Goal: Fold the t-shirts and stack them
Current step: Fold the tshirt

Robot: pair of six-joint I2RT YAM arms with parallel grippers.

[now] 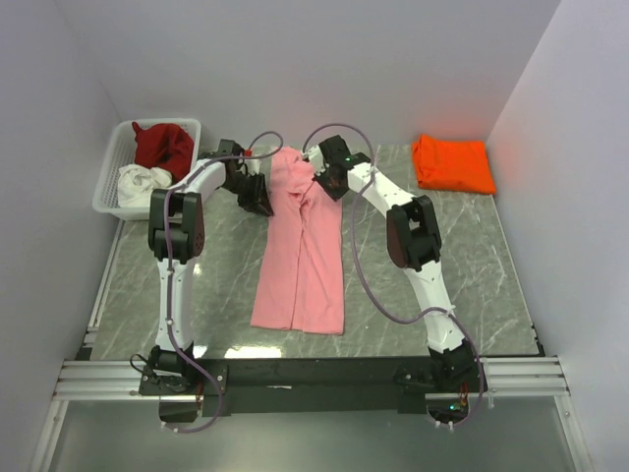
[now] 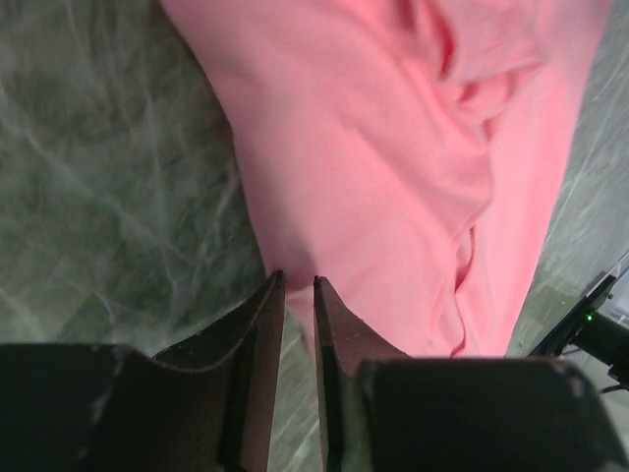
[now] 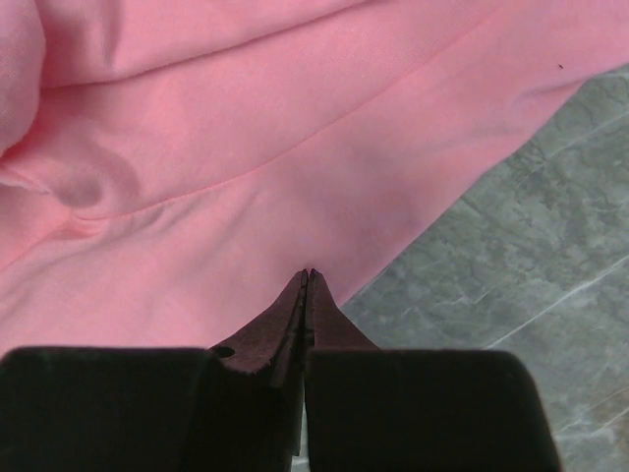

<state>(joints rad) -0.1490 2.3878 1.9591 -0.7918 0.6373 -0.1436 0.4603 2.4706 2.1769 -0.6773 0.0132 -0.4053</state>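
Note:
The light pink t-shirt (image 1: 300, 256) lies lengthwise on the middle of the table, folded into a long strip. My left gripper (image 1: 260, 202) is at its upper left edge. In the left wrist view the gripper (image 2: 298, 280) has its jaws a narrow gap apart, tips at the edge of the shirt (image 2: 393, 147), with table showing in the gap. My right gripper (image 1: 327, 185) is at the shirt's upper right edge. In the right wrist view the gripper (image 3: 309, 272) is shut, tips over the pink cloth (image 3: 246, 128). The bright orange t-shirt (image 1: 452, 163) lies folded at the back right.
A white lattice basket (image 1: 103, 197) stands at the back left. It holds the dark red t-shirt (image 1: 162, 146) and the white one (image 1: 141, 180). The marble table (image 1: 197, 285) is walled on the left, back and right.

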